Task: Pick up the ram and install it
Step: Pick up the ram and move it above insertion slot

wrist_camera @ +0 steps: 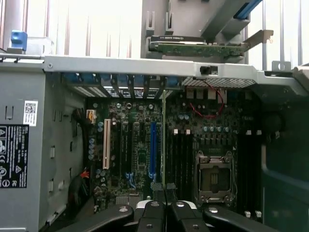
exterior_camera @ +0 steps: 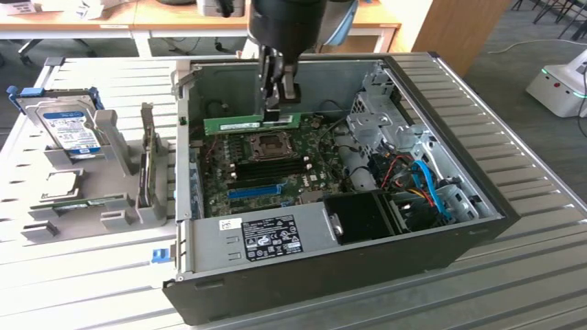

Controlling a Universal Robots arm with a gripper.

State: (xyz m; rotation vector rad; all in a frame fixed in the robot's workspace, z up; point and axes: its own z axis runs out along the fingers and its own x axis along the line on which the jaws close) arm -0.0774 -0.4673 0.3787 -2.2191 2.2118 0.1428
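Ram (exterior_camera: 238, 124) hangs level and edge-down inside the open computer case (exterior_camera: 367, 268), above the motherboard (exterior_camera: 275, 172) by the CPU socket (exterior_camera: 272, 143). Claw (exterior_camera: 280, 107) pinches its upper edge, toward the exterior view's right end. Case rests on tabletop (exterior_camera: 532, 275).

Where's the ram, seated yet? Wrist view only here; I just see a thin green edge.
Observer: Not seated. The claw holds the ram level, raised above the motherboard.
Operator: Grip centred?
Observer: No, it grips near the end toward the exterior view's right; the sticker side faces the exterior camera.
Operator: What's outside the case?
Observer: A hard drive with a blue label stands in a grey holder on the exterior view's left.
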